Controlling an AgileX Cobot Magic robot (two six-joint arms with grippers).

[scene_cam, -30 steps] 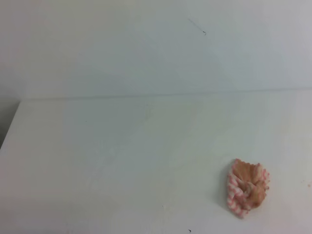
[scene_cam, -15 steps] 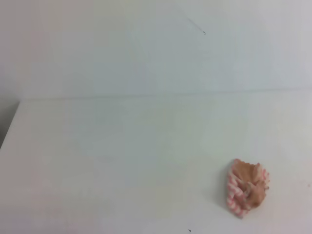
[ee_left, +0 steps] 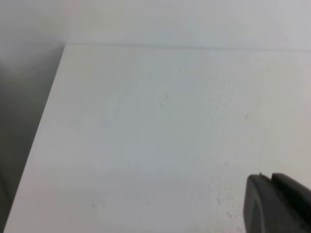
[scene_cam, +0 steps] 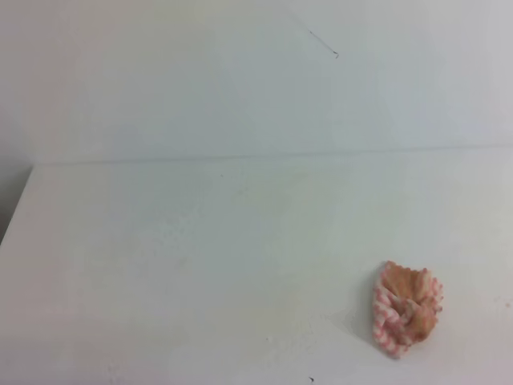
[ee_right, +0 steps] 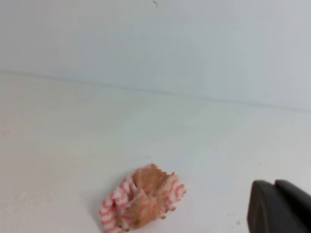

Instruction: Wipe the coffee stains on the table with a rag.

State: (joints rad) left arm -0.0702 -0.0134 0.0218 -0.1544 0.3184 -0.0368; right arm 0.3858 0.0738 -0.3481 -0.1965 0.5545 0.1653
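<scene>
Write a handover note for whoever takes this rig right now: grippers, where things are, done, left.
Right gripper: shut, empty, hanging above the table to the right of the rag.
Left gripper: only dark fingertips show at the corner of its wrist view, close together; open or shut cannot be told. Nothing seen in it.
Rag: bunched up on the table's right front area, nothing touching it.
Coffee stains: no blotch visible in any view; only faint specks on the white top.
Done: cannot confirm any wiping from these views.
Left: check the surface for remaining stain; if any, pick up the rag and wipe.
</scene>
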